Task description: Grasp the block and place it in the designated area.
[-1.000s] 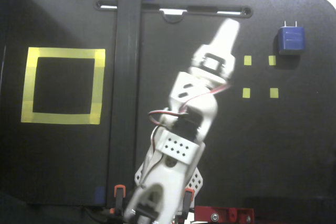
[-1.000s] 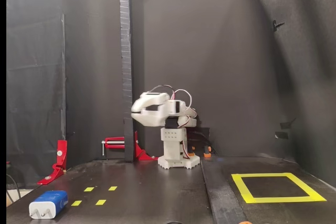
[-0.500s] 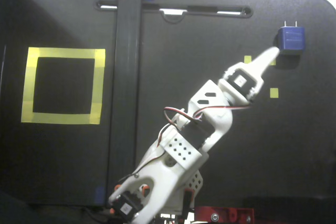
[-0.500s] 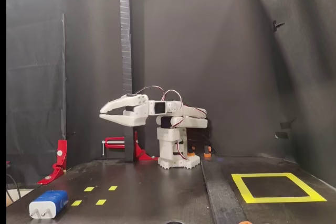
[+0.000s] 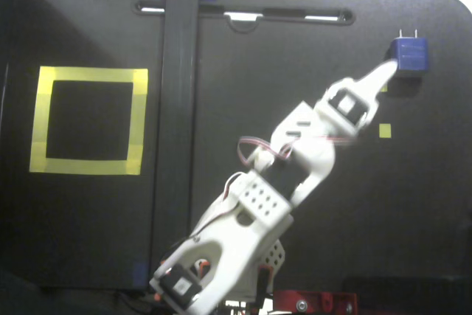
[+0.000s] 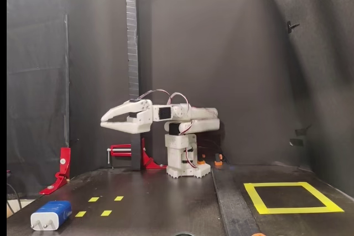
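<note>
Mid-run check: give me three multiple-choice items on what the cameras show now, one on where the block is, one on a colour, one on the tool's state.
1. Where is the block?
A. inside the yellow square
B. on the table, outside the square
C. in the tool

2. What colour is the designated area outline?
A. yellow
B. red
C. white

3. How is the tool?
A. shut on the block
B. shut on nothing, in the air
C. pressed flat on the table

Answers: 1 B, it lies by the small tape marks; 2 A, wide yellow tape; 3 B, fingers together, well above the table.

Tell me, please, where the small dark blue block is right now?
In the top-down fixed view, the small dark blue block lies on the black table's far right, by the small yellow tape squares, opposite the large yellow outline.
</note>
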`<action>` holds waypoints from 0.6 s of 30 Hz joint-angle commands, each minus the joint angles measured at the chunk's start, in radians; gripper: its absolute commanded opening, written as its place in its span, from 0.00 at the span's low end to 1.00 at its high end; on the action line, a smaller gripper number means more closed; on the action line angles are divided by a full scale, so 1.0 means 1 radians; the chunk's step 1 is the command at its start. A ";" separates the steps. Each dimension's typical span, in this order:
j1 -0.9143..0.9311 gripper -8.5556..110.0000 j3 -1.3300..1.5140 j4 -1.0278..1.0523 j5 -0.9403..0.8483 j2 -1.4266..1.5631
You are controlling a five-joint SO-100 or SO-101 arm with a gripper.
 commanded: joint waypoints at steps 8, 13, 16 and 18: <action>-0.009 0.07 -0.552 0.087 0.035 -0.592; 0.006 0.07 -0.830 0.195 0.048 -0.881; 0.014 0.07 -1.029 0.331 0.048 -1.054; 0.018 0.07 -1.161 0.426 0.049 -1.163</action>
